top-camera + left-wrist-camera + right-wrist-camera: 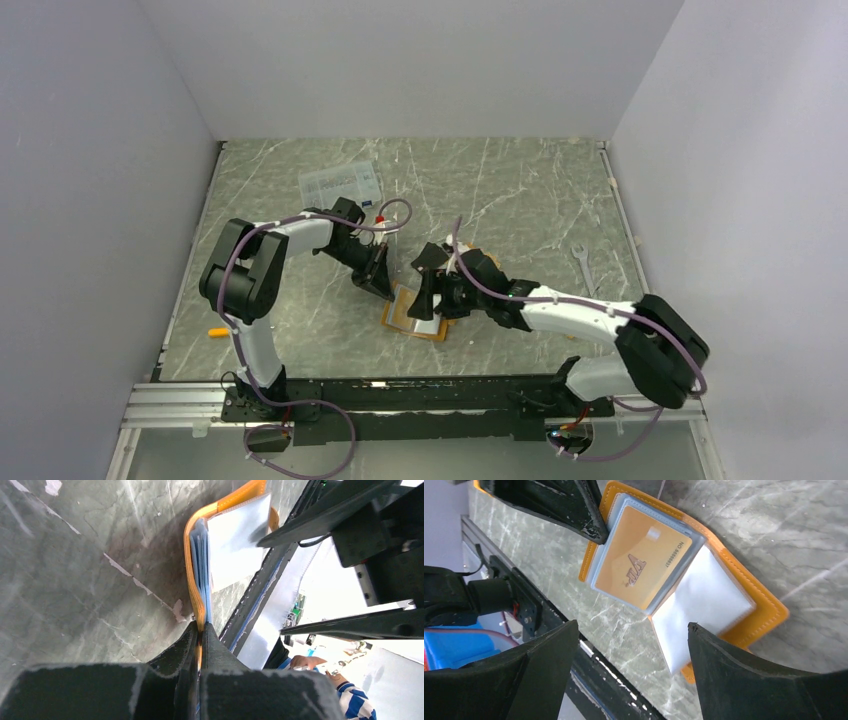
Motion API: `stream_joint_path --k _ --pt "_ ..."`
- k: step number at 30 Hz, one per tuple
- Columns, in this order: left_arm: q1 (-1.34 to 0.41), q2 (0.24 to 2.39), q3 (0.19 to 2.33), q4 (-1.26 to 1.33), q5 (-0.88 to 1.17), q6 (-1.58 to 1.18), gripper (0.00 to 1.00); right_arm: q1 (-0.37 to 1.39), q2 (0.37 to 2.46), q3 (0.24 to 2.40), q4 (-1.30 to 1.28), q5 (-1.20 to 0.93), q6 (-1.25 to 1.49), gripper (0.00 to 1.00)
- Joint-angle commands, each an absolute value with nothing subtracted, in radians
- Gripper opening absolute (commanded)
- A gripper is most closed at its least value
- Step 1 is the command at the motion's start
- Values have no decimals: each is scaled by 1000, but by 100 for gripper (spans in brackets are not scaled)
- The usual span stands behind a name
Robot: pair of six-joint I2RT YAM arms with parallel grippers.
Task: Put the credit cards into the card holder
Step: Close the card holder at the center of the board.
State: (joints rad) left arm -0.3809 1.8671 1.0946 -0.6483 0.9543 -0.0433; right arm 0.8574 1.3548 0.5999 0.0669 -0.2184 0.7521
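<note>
1. I see the wallet [754, 597] lying open on the table [520, 200], just ahead of the two arms and between them, with its pale blue-grey sleeves facing up.
2. An orange card [641, 562] printed with "VIP" sits inside the top clear sleeve on the half of the wallet nearest the left arm. Its long edges run parallel to the wallet's edges.
3. A pale sleeve [701, 605] fans out over the other half, lifted a little off the orange cover.
4. My left gripper [200, 630] is pressed together on the orange edge of the wallet, pinching that cover and the sleeve stack beside it. The left wrist view shows the fingers tight against the leather.
5. My right gripper [633, 627] hangs over the open wallet with its fingers spread wide and nothing between them. I cannot tell whether they touch the sleeves.
6. Farther out, a clear plastic box [340, 183] lies toward the back of the table behind the left arm.
7. A wrench [585, 265] lies well off to the right, and a small orange item [217, 331] lies near the left edge.
</note>
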Motion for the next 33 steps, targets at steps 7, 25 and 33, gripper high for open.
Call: stream_joint_path --k 7,25,33 --pt "-385 1821 1121 -682 944 -12 3 835 1218 648 -300 -8 696 76" --pt "-388 1824 1126 -691 928 -12 3 1002 1426 826 -459 347 783 40" --pt "-386 1816 1136 -708 909 -12 3 1036 1443 839 -592 449 859 27"
